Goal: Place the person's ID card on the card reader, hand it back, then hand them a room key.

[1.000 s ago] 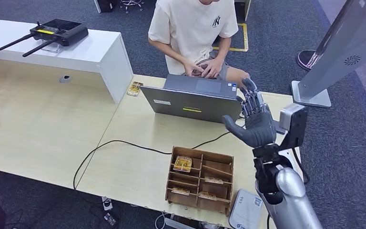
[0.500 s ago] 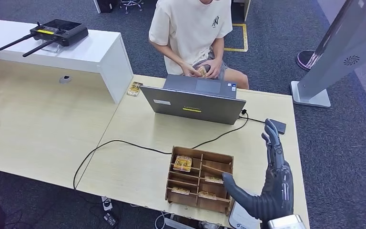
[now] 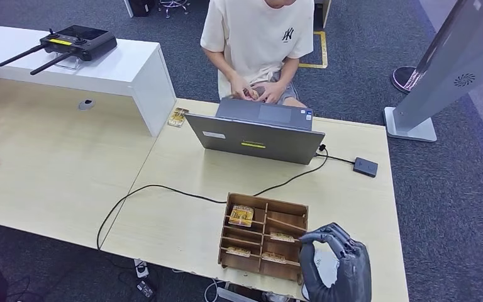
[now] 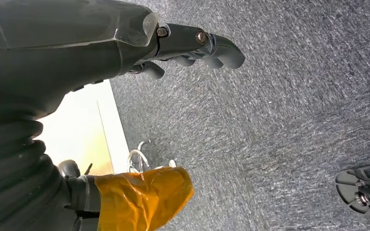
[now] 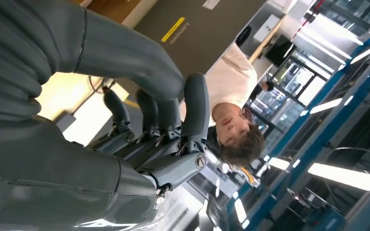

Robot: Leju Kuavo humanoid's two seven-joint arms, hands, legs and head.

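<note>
Table point(image 3: 182, 226), pale wood. Person point(image 3: 258, 38) seated at its far edge behind an open laptop point(image 3: 255, 135). Both of the person's hands were low by the lap, working on a small yellowish item point(image 3: 251, 94). Probably the ID card, but too small to be sure.

Wooden divided box point(image 3: 287, 207) stood close to the table's near edge, toward the right corner. Several room key cards lay flat in its slots, long sides running along the near edge. One sat in the far-left slot point(image 3: 241, 216), another in the middle slot on the right side point(image 3: 282, 237), and more in the near row.

Right hand point(image 3: 339, 267) hung at the near edge, just beside the box's right wall and over the white card reader point(image 3: 326, 263). A sliver of the reader showed between thumb and fingers. Fingers were curled in toward the thumb, with nothing seen in them.

Left hand point(image 4: 192, 43) hung off the table over grey carpet, fingers extended and holding nothing.

Judgement: if the ID is back with the person, the key handover remains. The keys lay toward the table's left edge from the right fingertips, the right-side slots closest. The right hand was far nearer than the left. The curled fingers would need to open and come down over the box wall.
</note>
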